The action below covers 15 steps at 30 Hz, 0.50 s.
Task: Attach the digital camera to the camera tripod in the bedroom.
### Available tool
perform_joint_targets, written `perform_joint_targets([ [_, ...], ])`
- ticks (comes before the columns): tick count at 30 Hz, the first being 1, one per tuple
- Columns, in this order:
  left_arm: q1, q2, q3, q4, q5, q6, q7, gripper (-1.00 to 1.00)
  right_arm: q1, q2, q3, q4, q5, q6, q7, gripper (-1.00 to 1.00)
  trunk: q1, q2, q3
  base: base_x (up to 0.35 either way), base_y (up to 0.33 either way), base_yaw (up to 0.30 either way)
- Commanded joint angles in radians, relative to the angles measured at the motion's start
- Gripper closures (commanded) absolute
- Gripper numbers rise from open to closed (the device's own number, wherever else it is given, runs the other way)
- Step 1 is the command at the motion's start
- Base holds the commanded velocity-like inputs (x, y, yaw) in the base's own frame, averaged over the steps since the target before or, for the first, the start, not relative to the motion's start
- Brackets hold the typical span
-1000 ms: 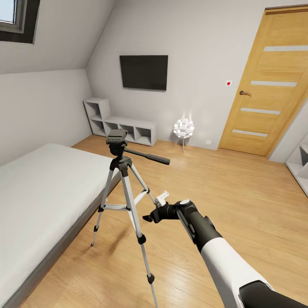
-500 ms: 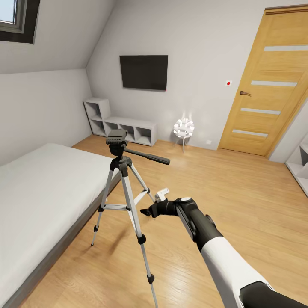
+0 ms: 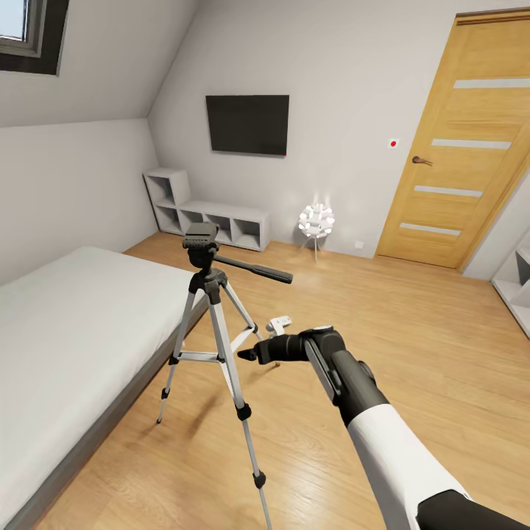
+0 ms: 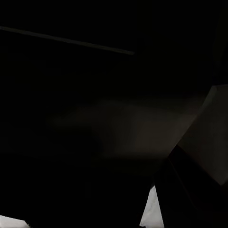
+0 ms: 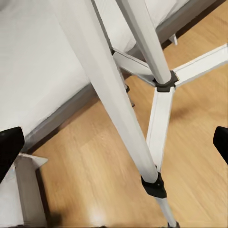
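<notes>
Beside the camera tripod's (image 3: pixel 213 294) legs, the right gripper (image 3: pixel 249 355) hangs with its jaws spread apart and nothing between them; in the right wrist view its two black fingertips (image 5: pixel 10 147) sit at opposite edges. Since a second ago it has risen slightly and moved closer to the legs. One tripod stands upright on the light wood floor (image 3: pixel 412 331) just beside the low grey bed (image 3: pixel 66 331): three thin silver legs with black joints, flat silver braces (image 5: pixel 159 118) meeting at a black hub, and a black head with a long pan handle. The left gripper's state I cannot tell; its wrist view is nearly black.
</notes>
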Motion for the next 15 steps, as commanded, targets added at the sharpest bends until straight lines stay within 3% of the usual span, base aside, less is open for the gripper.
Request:
perform_joint_targets([
  [1,-0.001,0.0,0.006,0.0,-0.002,-0.003,0.0,1.0,-0.001,0.0,0.0,0.002,-0.002,0.006,0.002,-1.0,0.001,-0.002,-0.002,0.0,0.0,0.0],
  [5,-0.001,-0.001,0.006,0.001,-0.002,-0.002,0.0,1.0,-0.001,0.0,0.025,0.052,-0.012,-0.008,-0.023,-1.0,0.001,-0.002,-0.002,0.0,0.0,0.0],
  [11,-0.001,-0.001,0.006,0.001,-0.002,-0.001,0.0,1.0,-0.001,0.0,0.08,0.099,-0.02,-0.123,-0.115,-1.0,0.001,-0.002,-0.002,0.0,0.0,0.0],
  [15,-0.001,-0.002,0.006,0.001,-0.002,-0.001,0.0,1.0,-0.001,0.0,0.13,0.106,-0.054,-0.184,-0.152,-1.0,0.001,-0.002,-0.002,0.0,0.0,0.0],
])
